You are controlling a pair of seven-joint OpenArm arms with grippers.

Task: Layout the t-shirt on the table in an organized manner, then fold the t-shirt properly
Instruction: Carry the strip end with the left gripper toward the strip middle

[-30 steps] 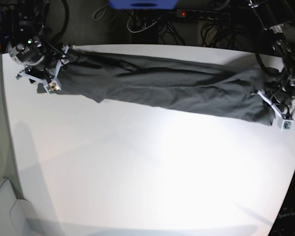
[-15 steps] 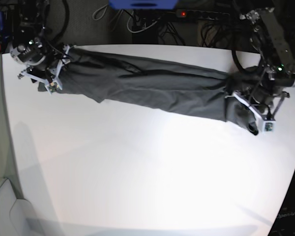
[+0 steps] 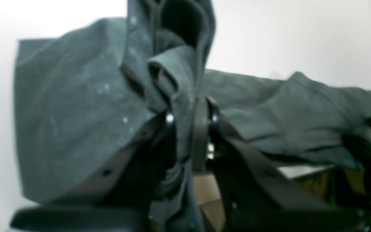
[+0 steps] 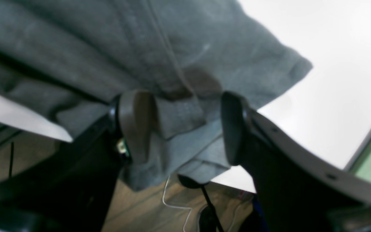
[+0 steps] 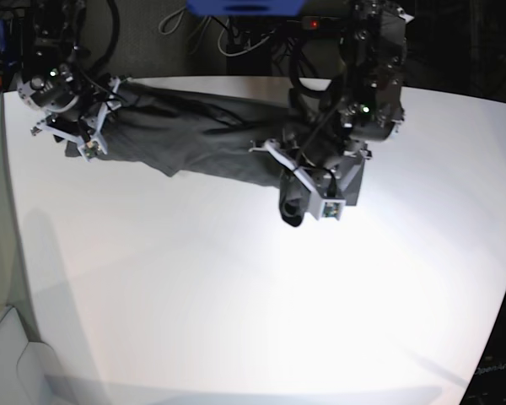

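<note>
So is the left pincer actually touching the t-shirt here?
Touching. The left wrist view shows the left pincer shut on a bunched fold of the t-shirt, cloth pinched between its jaws.

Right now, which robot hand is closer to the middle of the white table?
The left gripper. It holds the t-shirt up near the middle of the table. The right gripper sits at the table's far corner, open around cloth.

no readable text on the t-shirt (image 5: 194,135), faint, possibly lettered mark at bottom right, too blurred
</note>
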